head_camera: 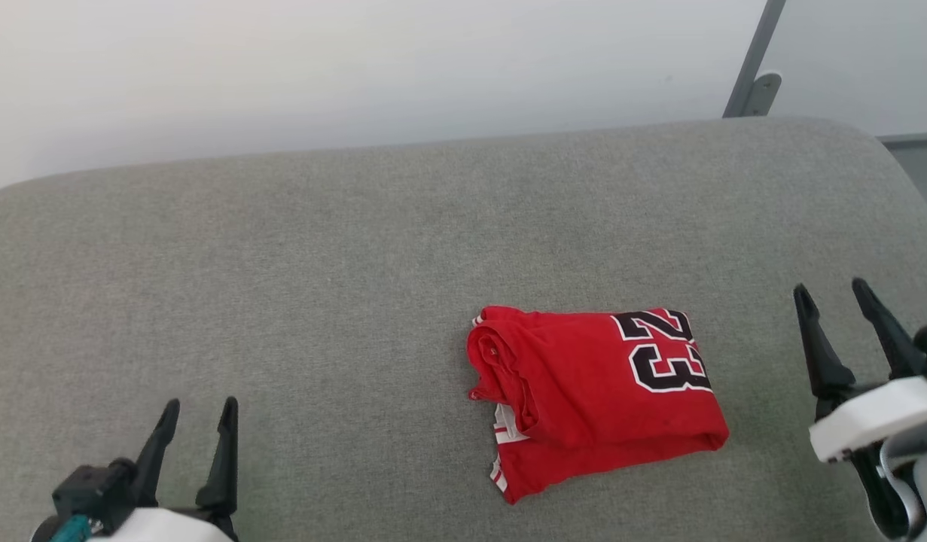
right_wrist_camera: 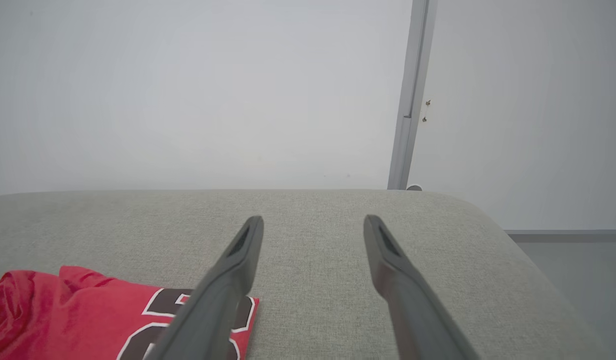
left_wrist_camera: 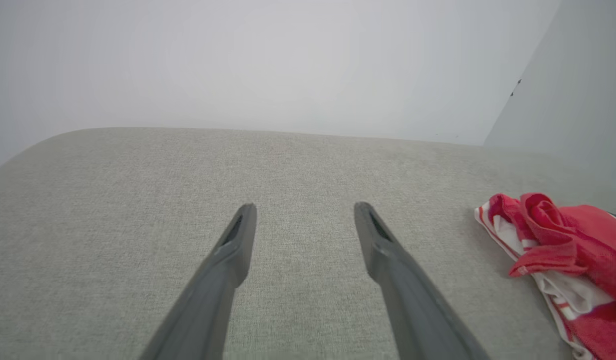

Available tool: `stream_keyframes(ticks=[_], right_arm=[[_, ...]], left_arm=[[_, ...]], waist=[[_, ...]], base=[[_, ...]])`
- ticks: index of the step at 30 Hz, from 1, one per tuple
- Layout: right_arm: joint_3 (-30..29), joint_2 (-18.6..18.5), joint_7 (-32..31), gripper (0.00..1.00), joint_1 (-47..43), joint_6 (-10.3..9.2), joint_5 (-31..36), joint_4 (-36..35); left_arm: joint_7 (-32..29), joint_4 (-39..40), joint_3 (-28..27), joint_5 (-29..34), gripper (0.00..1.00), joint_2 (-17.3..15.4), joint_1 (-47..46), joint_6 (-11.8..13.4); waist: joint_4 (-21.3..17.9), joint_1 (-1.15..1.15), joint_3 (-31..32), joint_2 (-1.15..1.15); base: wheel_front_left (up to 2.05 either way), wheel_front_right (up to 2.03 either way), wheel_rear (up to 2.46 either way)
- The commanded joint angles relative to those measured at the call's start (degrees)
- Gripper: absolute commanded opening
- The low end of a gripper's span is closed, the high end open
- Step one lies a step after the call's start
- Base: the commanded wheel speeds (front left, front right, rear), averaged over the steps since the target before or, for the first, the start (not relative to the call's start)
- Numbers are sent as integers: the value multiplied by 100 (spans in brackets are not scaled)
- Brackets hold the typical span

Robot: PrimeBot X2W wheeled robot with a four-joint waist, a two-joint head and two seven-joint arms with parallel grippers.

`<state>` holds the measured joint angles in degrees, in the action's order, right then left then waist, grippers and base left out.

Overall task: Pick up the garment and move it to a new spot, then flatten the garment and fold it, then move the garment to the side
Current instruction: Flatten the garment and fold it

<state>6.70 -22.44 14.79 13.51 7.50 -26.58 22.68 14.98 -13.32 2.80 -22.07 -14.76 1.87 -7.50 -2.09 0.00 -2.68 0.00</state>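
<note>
The shirt (head_camera: 591,391) lies folded into a rough rectangle on the grey cushion (head_camera: 320,263), right of centre in the head view. Its long axis runs left to right, rising slightly toward the right. The number 23 (head_camera: 663,350) sits sideways at the right end, and the bunched end with striped white trim points left. The left gripper (head_camera: 201,406) hovers well apart at the lower left, fingers spread and empty. The right gripper (head_camera: 830,287) stands near the shirt's right end, also spread and holding nothing.

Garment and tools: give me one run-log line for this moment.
garment: folded, lying on grey cushion | left tool: open, apart | right tool: open, apart
</note>
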Motion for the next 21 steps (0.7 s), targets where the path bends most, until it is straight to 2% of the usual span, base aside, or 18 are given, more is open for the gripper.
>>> stream_keyframes(ticks=[1, 11, 21], right_arm=[[-44, 23, 31, 100, -107, -3, 15, -47], [-582, 158, -12, 100, -928, -3, 212, -658], [-906, 300, -322, 100, -1235, -3, 359, -1122]], left_arm=[[29, 51, -33, 18, 100, -7, 86, 7], [29, 653, -373, 285, 100, 268, 780, 7], [29, 920, -477, 376, 100, 360, 996, 7]], waist=[[26, 0, 37, 0], [101, 0, 132, 0], [127, 0, 106, 0]], base=[[0, 0, 0], [0, 0, 0], [0, 0, 0]])
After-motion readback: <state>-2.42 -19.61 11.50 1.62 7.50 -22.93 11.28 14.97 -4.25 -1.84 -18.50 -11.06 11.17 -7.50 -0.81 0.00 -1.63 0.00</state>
